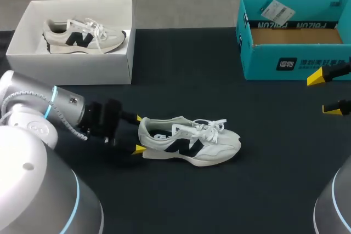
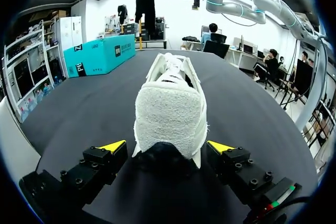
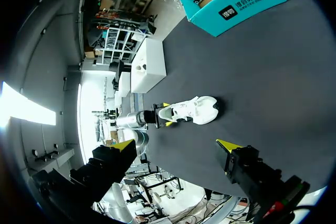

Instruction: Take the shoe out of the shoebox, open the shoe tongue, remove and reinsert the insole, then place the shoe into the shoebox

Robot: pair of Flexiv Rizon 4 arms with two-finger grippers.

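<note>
**Left pincer straddles the shoe's heel; right pincer wide open over bare table**

A black table (image 1: 181,190) carries two open boxes along its far side: a white shoebox (image 1: 77,69) on the left and a teal shoebox (image 1: 285,64) on the right. A second sneaker (image 1: 82,36) sits upright inside the white one.

The shoe (image 1: 192,143) stands upright on the table near the middle, outside both boxes, with its toe pointing right.

The left gripper (image 1: 139,133) lies low at the shoe's heel, one finger on each side of it. In the left wrist view its tips (image 2: 167,146) flank the heel closely, and a thin gap shows on one side, so the shoe is not clamped.

The right gripper (image 1: 323,93) hangs near the teal shoebox. Its fingers are spread wide and hold nothing (image 3: 176,144).
</note>
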